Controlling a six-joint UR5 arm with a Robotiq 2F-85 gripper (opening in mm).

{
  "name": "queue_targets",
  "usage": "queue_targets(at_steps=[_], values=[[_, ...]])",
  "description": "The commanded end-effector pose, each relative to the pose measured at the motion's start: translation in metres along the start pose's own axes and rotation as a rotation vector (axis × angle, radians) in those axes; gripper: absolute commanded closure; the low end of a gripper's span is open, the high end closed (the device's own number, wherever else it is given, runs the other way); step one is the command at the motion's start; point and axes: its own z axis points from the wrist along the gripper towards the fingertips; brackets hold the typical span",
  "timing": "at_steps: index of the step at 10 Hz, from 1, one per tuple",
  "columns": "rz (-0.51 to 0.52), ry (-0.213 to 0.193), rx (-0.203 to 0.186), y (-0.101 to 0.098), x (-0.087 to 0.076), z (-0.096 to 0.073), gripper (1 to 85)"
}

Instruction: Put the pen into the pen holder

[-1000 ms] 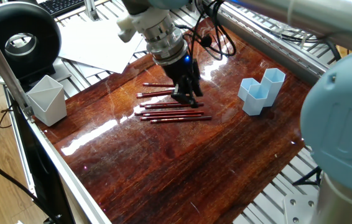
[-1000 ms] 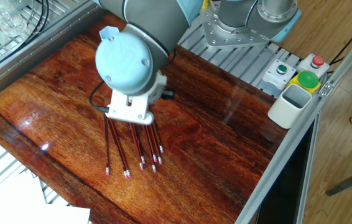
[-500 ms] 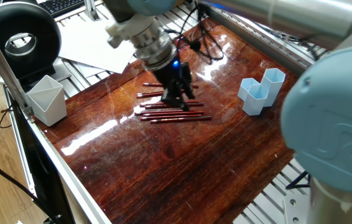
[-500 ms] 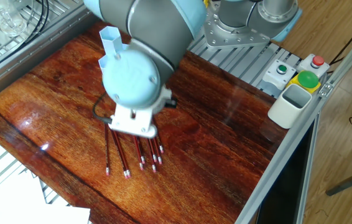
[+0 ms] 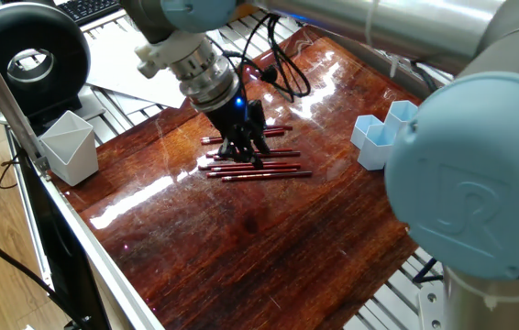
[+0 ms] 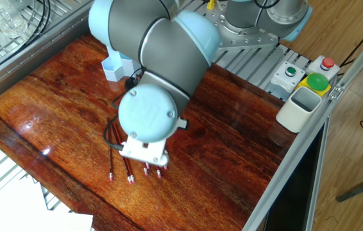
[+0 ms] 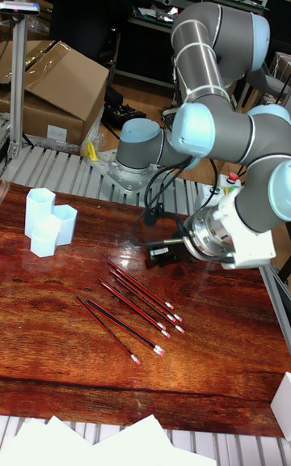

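Observation:
Several thin red pens (image 5: 259, 167) lie side by side in the middle of the wooden table (image 5: 269, 238). My gripper (image 5: 243, 154) points down right over their left part, its dark fingers spread and hovering above them, with no pen lifted. In the tall fixed view the gripper (image 7: 158, 256) sits just past the far ends of the pens (image 7: 133, 304). The light blue pen holder (image 5: 380, 134) of joined hexagonal tubes stands upright to the right, well apart from the gripper. In the other fixed view the wrist hides the gripper, and only the pens' tips (image 6: 130, 177) and part of the pen holder (image 6: 113, 68) show.
A pale grey-white angular cup (image 5: 69, 147) stands at the table's left corner beside a black round device (image 5: 28, 57). White paper sheets (image 5: 140, 64) lie beyond the far edge. A button box (image 6: 310, 77) and white bin (image 6: 299, 106) sit off the table's side.
The gripper has slid left along the row of pens, away from the pen holder, staying above them. The pens lie where they were.

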Motion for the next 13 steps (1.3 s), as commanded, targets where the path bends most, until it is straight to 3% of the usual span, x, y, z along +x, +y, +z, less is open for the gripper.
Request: queue_targets(at_steps=[1,2,3,4,5,6,8,13], values=[[-0.129,0.043,-0.046,0.013,0.008,-0.002,44.3],[-0.180,0.070,-0.065,0.017,0.016,-0.003,38.3],[-0.167,0.048,-0.075,0.020,0.010,-0.003,34.7],[-0.131,-0.015,-0.090,0.027,-0.013,0.002,36.3],[-0.127,-0.062,-0.085,0.028,-0.044,0.018,37.3],[-0.137,-0.078,-0.076,0.028,-0.055,0.027,39.3],[-0.135,-0.065,-0.060,0.026,-0.056,0.034,45.7],[-0.158,-0.040,-0.038,0.022,-0.052,0.037,48.0]])
